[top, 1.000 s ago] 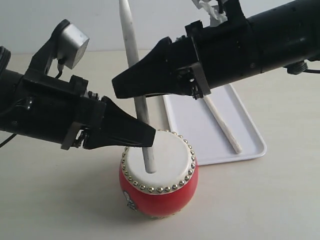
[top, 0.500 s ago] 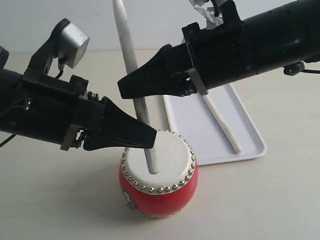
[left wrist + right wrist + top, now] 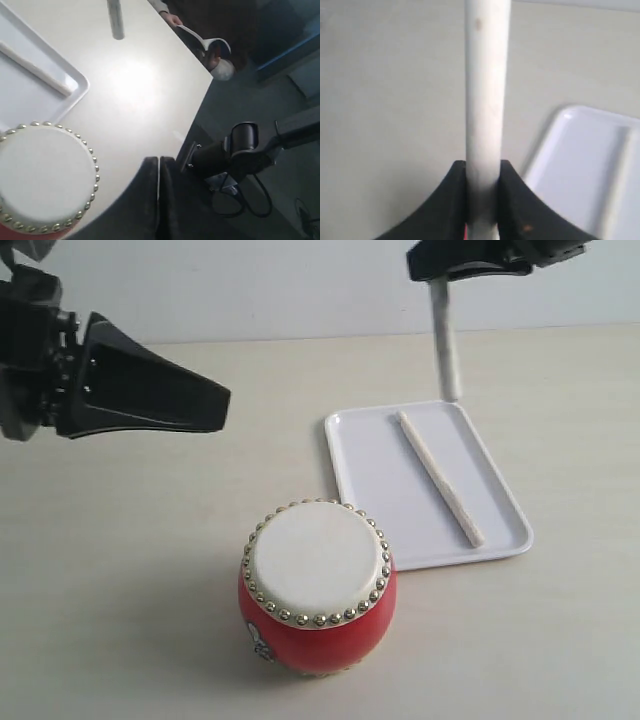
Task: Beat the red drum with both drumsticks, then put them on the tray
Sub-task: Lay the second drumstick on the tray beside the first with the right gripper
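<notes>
The red drum stands near the front with nothing on its cream skin. Behind it to the right lies the white tray, with one drumstick lying along it. High above the tray's far edge, my right gripper is shut on the second drumstick, which hangs upright; its shaft sits pinched at my right gripper. My left gripper is shut on nothing, raised at the left, apart from the drum. In the left wrist view my left gripper is beside the drum.
The beige table ends at an edge beyond the drum, with dark equipment and cables below it. The tray's corner lies close to the drum's rim.
The stick that stood on the drum skin is now lifted away, held by the right gripper above the tray's far edge. The left gripper has pulled back left and up, off the drum.
</notes>
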Available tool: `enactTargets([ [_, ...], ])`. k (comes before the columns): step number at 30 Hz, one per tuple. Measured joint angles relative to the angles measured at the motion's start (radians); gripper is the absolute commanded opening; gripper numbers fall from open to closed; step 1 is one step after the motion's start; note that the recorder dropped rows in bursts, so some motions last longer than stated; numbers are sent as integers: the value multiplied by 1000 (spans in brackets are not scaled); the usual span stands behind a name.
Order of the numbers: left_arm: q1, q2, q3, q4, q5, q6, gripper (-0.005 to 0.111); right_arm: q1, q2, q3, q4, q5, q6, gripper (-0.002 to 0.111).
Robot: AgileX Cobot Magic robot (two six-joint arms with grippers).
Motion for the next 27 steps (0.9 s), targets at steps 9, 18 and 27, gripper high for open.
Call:
enactTargets([
  [9, 43, -199, 0, 245, -41, -169, 0, 99, 299, -147, -566, 238, 352, 0],
  [18, 43, -348, 8, 492, -89, -377, 0, 194, 487, -261, -664, 249, 511, 0],
  [27, 43, -445, 93, 548, -136, -447, 0, 210, 595, -284, -653, 180, 591, 0],
])
